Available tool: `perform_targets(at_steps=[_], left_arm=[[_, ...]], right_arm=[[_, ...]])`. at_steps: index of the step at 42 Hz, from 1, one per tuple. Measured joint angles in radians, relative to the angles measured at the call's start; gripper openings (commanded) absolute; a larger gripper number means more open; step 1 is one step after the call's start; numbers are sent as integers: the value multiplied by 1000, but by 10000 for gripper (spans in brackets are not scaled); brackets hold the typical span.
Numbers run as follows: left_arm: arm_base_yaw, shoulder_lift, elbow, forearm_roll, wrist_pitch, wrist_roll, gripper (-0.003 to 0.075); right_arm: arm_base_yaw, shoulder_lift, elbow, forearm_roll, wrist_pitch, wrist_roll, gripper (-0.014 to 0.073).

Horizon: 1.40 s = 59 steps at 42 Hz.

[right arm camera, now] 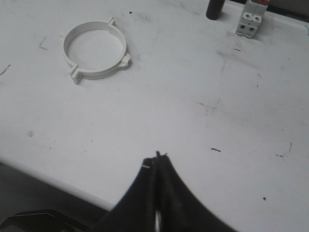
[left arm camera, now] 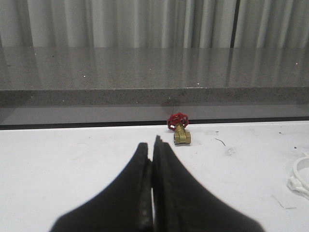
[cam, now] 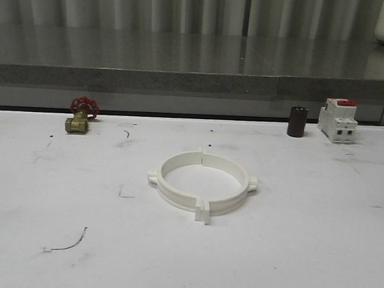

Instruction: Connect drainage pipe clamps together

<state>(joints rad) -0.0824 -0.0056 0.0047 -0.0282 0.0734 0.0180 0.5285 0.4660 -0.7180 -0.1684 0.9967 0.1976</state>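
The two white drainage pipe clamps (cam: 202, 183) lie joined as one ring at the middle of the white table, end tabs meeting at the near and far sides. The ring (right arm camera: 95, 48) also lies far from my right gripper (right arm camera: 155, 159), which is shut with nothing in it, over the table's near edge. An edge of the ring (left arm camera: 300, 176) peeks in at the side of the left wrist view. My left gripper (left arm camera: 152, 145) is shut and empty, well above table height, pointing toward the brass valve.
A brass valve with a red handwheel (cam: 80, 116) sits at the back left. A dark cylinder (cam: 297, 122) and a white breaker with a red switch (cam: 337, 119) stand at the back right. A grey ledge (cam: 183, 78) runs behind the table.
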Motion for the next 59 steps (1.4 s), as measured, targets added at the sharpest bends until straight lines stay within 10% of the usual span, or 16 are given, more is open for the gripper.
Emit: perform_targets(at_steps=[26, 45, 59], left_arm=[[0, 0, 0, -2, 4, 0, -20], [1, 0, 0, -2, 4, 0, -20], [1, 0, 0, -2, 4, 0, -20]], right_arm=[[-116, -173, 195, -33, -97, 0, -65], [-455, -472, 728, 202, -945, 0, -66], [-465, -477, 745, 202, -1022, 0, -66]])
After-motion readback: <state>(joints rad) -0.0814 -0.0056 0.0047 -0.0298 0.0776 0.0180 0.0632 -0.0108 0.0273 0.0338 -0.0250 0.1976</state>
